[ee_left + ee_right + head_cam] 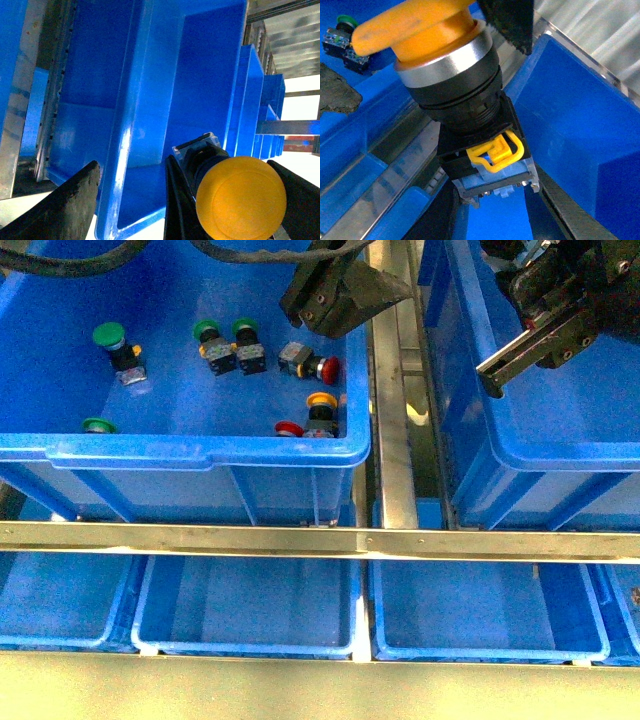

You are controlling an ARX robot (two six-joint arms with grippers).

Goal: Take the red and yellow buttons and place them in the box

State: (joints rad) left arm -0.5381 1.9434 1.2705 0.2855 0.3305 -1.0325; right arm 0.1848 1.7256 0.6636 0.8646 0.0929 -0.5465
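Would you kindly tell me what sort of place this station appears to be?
Probably an industrial parts-sorting station: two deep blue plastic crates sit on a metal rack, shallower blue trays line the level below, and loose push buttons with green, red and yellow caps lie in the left crate.

The front view is bright and clear with natural colours. Pale sheen lies along the front rim of the left crate (200, 452), and the steel rail (320, 540) glares white. In the left wrist view, daylight at the upper right burns out to white, a streak of glare runs down the box (125, 150), and the close yellow button (240, 197) is soft. In the right wrist view the other yellow button (455, 95) fills the frame, with its cap smeared and its ring gleaming.
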